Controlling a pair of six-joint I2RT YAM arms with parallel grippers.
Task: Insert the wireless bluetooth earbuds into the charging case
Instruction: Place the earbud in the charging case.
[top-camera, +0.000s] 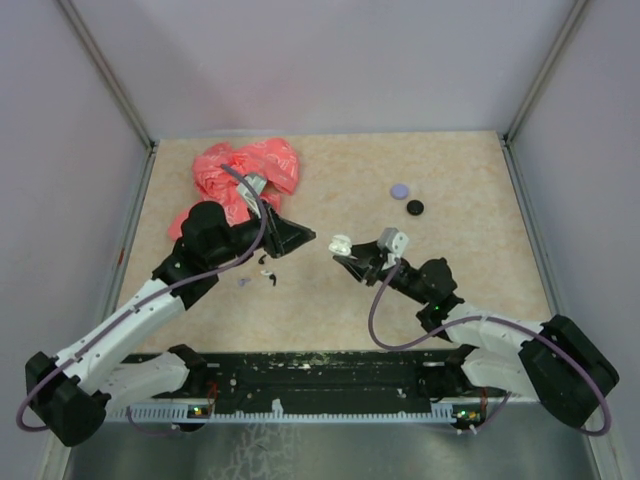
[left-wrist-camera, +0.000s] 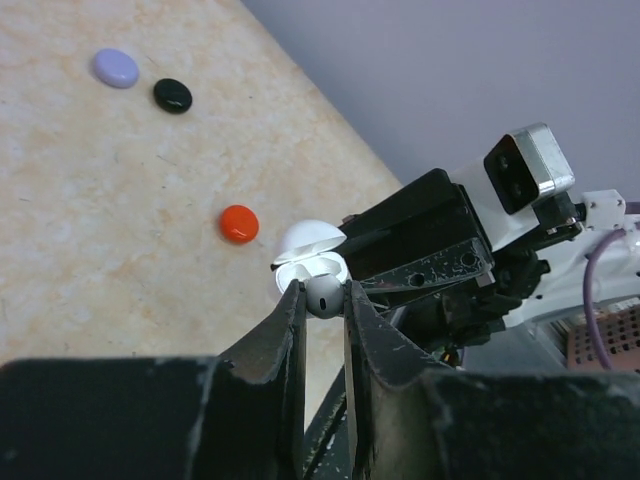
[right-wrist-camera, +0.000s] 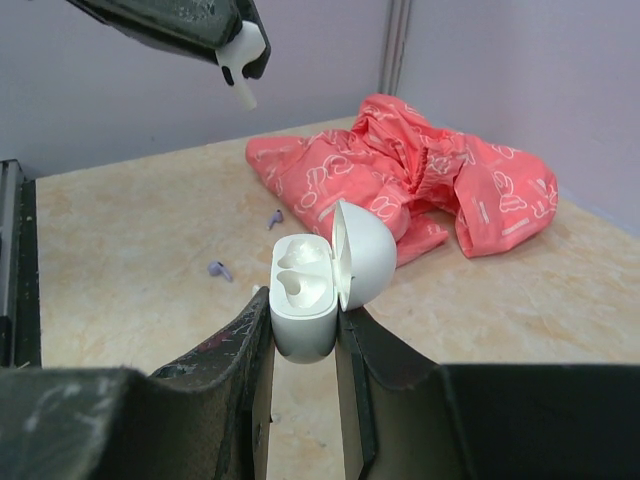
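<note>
The left gripper (left-wrist-camera: 322, 312) pinches a white earbud (right-wrist-camera: 241, 52), raised above the table (top-camera: 460, 200) mid-scene; just right of it the right gripper (right-wrist-camera: 303, 325) clamps the open charging case (right-wrist-camera: 300, 290), lid up

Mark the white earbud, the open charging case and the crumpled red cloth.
white earbud (right-wrist-camera: 243, 52): right wrist view, on its rounded head.
charging case (right-wrist-camera: 301, 318): right wrist view, on its lower shell.
red cloth (right-wrist-camera: 420, 170): right wrist view, on its crumpled middle.
</note>
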